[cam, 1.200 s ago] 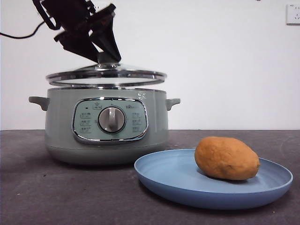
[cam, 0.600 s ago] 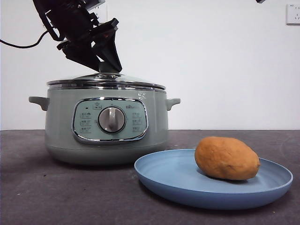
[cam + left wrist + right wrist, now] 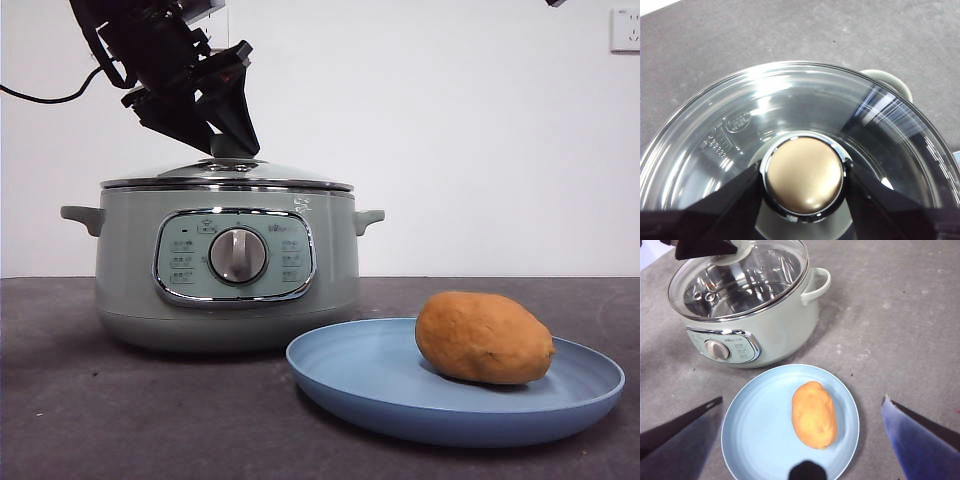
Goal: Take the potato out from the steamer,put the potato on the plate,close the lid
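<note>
The orange-brown potato lies on the light-blue plate, right of the sage-green steamer. The glass lid sits level on the steamer's chrome rim. My left gripper comes down from the upper left, and its jaws are closed on the lid's round knob, which looks tan in the left wrist view. My right gripper is open and empty, high above the plate and potato. It shows only as a black tip at the front view's top edge.
The steamer has a silver dial on its front panel and two side handles. A black cable runs off at the left. A wall socket is at the top right. Dark grey tabletop lies around everything.
The lid, held a little above the rim one second ago, has come down with my left gripper and now rests on the steamer. Potato and plate have not moved.
</note>
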Robot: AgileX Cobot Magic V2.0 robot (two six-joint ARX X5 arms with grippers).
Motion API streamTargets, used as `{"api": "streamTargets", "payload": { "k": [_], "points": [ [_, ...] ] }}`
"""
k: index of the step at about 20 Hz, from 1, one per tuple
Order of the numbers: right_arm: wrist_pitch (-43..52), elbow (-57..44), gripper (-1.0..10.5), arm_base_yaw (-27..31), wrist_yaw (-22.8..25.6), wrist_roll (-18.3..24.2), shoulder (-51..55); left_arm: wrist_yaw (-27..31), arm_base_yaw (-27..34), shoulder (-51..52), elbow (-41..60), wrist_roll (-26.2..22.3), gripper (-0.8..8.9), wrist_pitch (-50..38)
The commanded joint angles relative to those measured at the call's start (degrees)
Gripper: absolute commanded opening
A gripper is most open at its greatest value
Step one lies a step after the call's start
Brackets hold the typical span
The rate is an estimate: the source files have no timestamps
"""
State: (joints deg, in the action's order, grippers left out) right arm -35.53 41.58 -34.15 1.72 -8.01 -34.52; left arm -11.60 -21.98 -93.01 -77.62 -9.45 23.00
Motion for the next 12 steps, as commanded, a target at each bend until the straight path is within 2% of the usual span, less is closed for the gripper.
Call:
{"api": "streamTargets", "payload": {
  "k": [1, 2, 3, 5, 6, 12],
  "points": [
    [0.3, 0.2, 5.7, 0.0, 0.1, -0.6, 0.1, -0.6, -0.2, 0.1, -0.4, -0.7, 0.02, -0.2],
    [0.3, 0.2, 5.7, 0.0, 0.1, -0.6, 0.1, -0.7, -0.2, 0.1, -0.4, -0.7, 0.16, -0.2],
    [0.3, 0.2, 5.7, 0.0, 0.1, -0.6, 0.1, -0.6, -0.2, 0.1, -0.4, -0.7, 0.92, -0.2],
    [0.3, 0.2, 5.7, 0.0, 0.2, -0.6, 0.1, -0.6, -0.2, 0.1, -0.4, -0.7, 4.30, -0.3],
    [0.3, 0.2, 5.7, 0.0, 0.2, -0.6, 0.1, -0.6, -0.2, 0.1, -0.4, -0.7, 5.15, -0.2],
    [0.3, 0.2, 5.7, 0.0, 0.1, -0.6, 0.1, -0.5, -0.2, 1.1, -0.4, -0.7, 5.12, 0.3]
  ]
}}
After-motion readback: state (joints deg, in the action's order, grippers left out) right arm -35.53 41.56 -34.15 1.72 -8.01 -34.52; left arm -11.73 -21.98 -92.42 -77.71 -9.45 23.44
